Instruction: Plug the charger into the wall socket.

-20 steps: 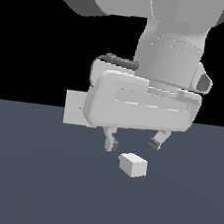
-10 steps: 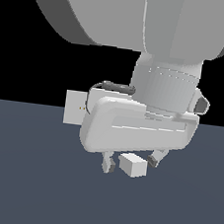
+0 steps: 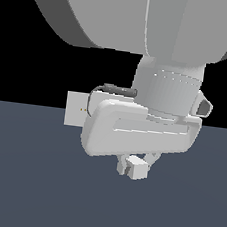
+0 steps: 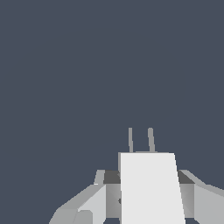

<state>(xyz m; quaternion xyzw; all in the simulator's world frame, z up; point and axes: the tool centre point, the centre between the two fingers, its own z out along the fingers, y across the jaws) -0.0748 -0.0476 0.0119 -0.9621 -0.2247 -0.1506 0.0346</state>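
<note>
The charger is a small white block resting on the dark floor, and my gripper is shut on it from above, one finger on each side. In the wrist view the charger fills the space between the two fingers, and its two thin prongs stick out ahead over bare floor. The wall socket is a flat off-white upright plate with two tiny yellowish holes. It stands farther back on the exterior view's left, and my hand hides its right part. It is out of the wrist view.
The dark blue-grey floor stretches all around under a black background. My large grey arm and hand fill the upper middle of the exterior view.
My hand has come down over the charger, and the fingers, spread wide before, have drawn together onto its sides. The charger has barely moved.
</note>
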